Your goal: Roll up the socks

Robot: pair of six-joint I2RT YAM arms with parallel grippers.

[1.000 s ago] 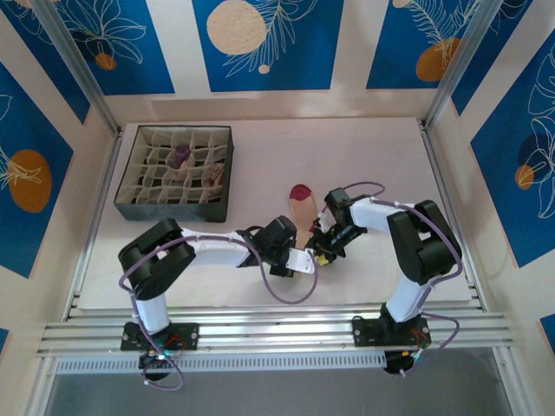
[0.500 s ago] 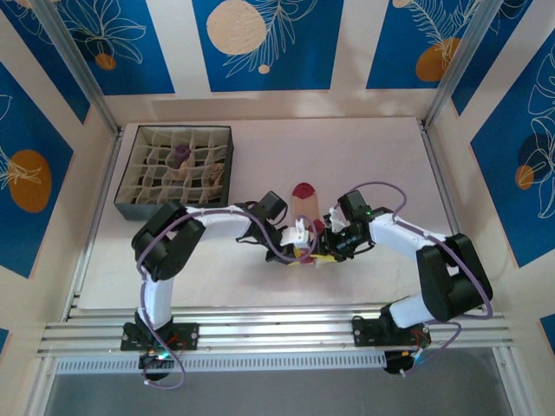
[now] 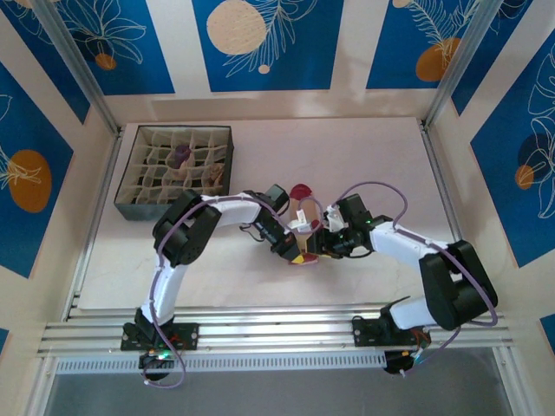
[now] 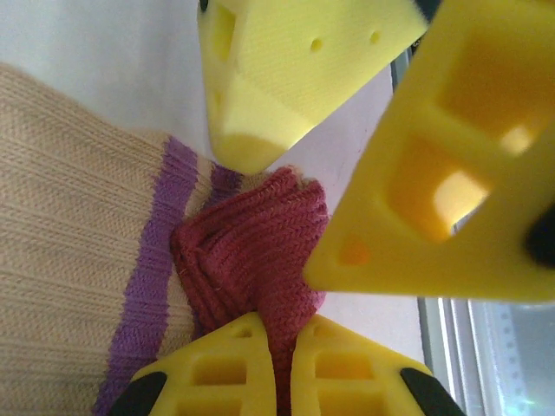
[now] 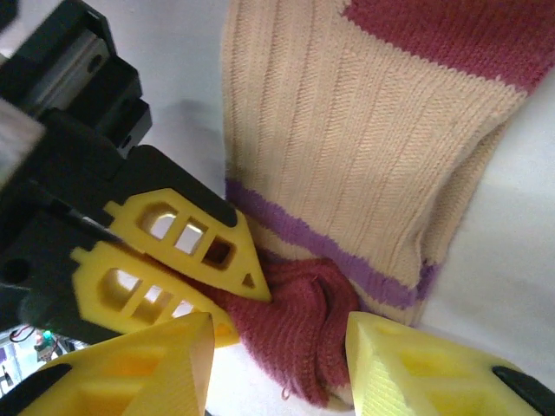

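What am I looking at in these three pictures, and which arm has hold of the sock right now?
These are two robot arms bolted at the near edge of a table, each ending in a two-finger tool. The wide picture comes from a fixed camera above and behind them, so the left arm is on the left and the right arm on the right. The two close-ups come from cameras on the wrists. On the table lie a tan sock with a dark-red toe and, far left, a box divided into small compartments, with a purple bundle in one. The left tool is shut on the sock's dark-red cuff. The right tool is open, its yellow fingers either side of that cuff.
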